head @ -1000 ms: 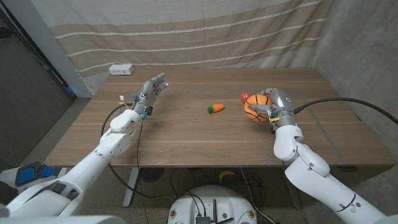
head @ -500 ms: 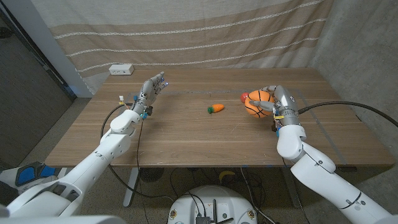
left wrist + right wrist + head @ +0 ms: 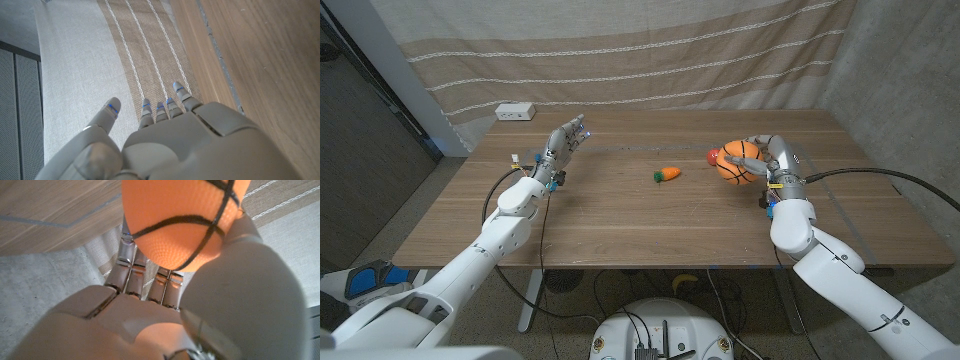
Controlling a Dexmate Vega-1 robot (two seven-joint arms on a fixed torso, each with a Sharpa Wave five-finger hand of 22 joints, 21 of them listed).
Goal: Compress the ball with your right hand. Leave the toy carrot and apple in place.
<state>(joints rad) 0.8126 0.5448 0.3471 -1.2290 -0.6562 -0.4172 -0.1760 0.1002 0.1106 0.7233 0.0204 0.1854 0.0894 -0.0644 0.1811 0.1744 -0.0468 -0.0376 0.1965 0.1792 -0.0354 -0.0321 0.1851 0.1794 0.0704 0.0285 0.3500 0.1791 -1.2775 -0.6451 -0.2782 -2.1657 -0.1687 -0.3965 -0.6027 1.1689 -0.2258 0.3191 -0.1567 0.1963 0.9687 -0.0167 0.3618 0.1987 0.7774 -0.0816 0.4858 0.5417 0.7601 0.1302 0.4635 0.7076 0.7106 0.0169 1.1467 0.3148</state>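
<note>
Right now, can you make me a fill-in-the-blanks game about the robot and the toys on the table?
1. The right hand holds the orange ____ with black lines.
2. The toy carrot lies on the wooden ____.
3. The left hand holds ____.
4. The red toy beside the ball is an ____.

Missing words: ball; table; nothing; apple

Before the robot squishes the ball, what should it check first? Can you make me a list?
1. Right hand holds the ball: ok, fingers wrap around it in the right wrist view.
2. Ball squashed yet: cannot tell.
3. Toy carrot lying apart from the hand: ok.
4. Apple safe: cannot tell, it sits right beside the ball, partly hidden.
5. Left hand out of the way: ok, open, far across the table.
</note>
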